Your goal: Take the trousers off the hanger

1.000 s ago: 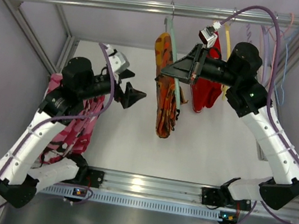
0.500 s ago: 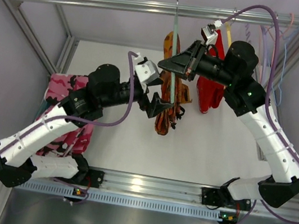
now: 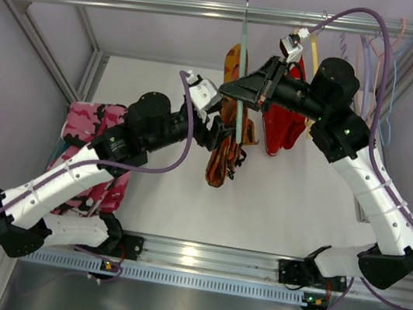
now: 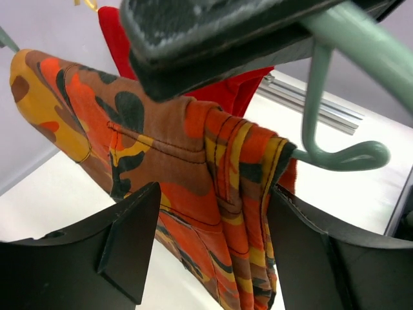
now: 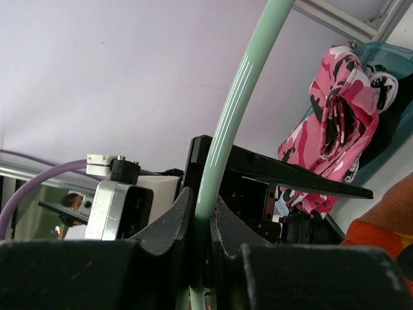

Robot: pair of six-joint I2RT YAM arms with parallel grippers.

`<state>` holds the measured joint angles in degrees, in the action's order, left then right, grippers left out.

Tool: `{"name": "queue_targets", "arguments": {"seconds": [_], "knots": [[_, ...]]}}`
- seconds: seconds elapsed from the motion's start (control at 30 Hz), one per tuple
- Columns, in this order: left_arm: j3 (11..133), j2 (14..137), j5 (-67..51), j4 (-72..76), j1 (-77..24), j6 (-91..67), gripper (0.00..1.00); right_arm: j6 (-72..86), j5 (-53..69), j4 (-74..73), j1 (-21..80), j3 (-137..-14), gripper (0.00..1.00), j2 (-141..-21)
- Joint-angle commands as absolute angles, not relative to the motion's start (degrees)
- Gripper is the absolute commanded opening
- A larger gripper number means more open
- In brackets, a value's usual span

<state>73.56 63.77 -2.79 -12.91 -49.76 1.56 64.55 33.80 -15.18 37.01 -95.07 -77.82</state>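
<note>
The orange patterned trousers (image 3: pixel 227 149) hang folded over the pale grey-green hanger (image 3: pixel 242 66), whose metal hook is on the top rail. In the left wrist view the trousers (image 4: pixel 213 187) fill the gap between my open left fingers, and the hanger's curled end (image 4: pixel 342 155) shows at the right. My left gripper (image 3: pixel 218 132) is open around the cloth. My right gripper (image 3: pixel 236 93) is shut on the hanger's arm; the right wrist view shows the green bar (image 5: pixel 222 142) pinched between the fingers.
A plain red garment (image 3: pixel 281 128) hangs on a yellow hanger just right of the trousers. Lilac, pink and blue hangers (image 3: pixel 378 64) hang at the far right of the rail. A pink camouflage garment (image 3: pixel 91 160) lies at the left under my left arm.
My left gripper moved right from open space up to the trousers and now straddles them. The right gripper stayed on the hanger, which swung upright.
</note>
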Motion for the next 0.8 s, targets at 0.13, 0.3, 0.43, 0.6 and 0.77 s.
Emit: {"name": "queue_targets", "arguments": {"seconds": [0.13,0.3,0.43,0.6,0.77], "knots": [[72.25,64.25,4.13,-8.97,-49.75,3.6,0.71,62.58,34.54,-1.06,38.23,-99.32,0.0,-72.07],[72.07,65.48,4.31,-7.91,-49.83,2.9,0.72,64.25,35.15,-0.53,38.32,-97.91,0.0,-71.63],[71.9,66.36,4.66,-7.39,-49.83,2.2,0.58,64.16,36.55,1.93,38.41,-97.47,0.0,-70.93],[71.19,66.45,3.17,-6.06,-49.75,1.06,0.4,63.72,38.67,3.78,38.32,-98.96,0.0,-70.49],[72.24,66.1,1.84,-5.98,-49.66,1.23,0.0,61.35,39.11,2.38,38.23,-98.0,0.0,-69.7]]}}
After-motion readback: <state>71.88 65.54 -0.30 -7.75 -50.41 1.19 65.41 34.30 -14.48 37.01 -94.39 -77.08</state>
